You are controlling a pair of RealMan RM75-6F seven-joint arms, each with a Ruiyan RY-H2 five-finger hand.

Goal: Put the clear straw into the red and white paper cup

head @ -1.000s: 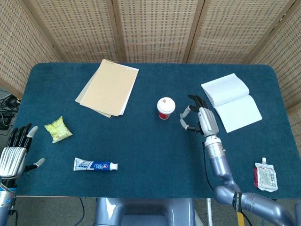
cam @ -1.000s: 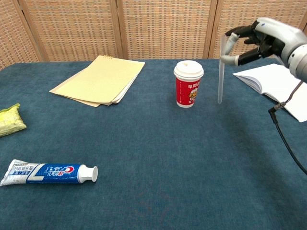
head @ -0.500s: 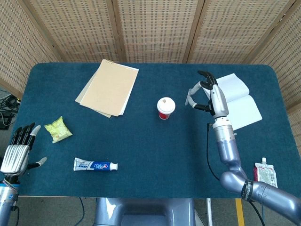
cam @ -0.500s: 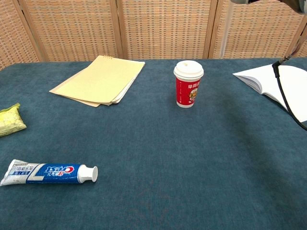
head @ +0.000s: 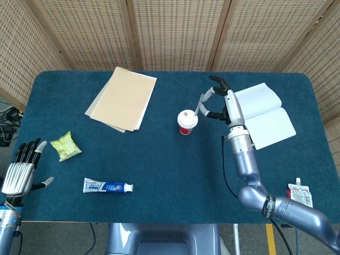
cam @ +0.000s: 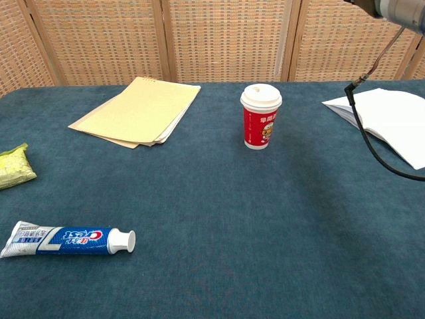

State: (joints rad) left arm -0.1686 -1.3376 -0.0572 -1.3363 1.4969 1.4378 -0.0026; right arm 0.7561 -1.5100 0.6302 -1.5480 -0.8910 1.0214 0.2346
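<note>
Two hands show in the head view. Right hand pinches the clear straw just right of the red and white paper cup. Left hand rests spread, empty, near left.

A blue-covered worktop carries a red and white paper cup near its middle, tan papers, an open white notebook, a green packet, a toothpaste tube and a small pouch.
</note>
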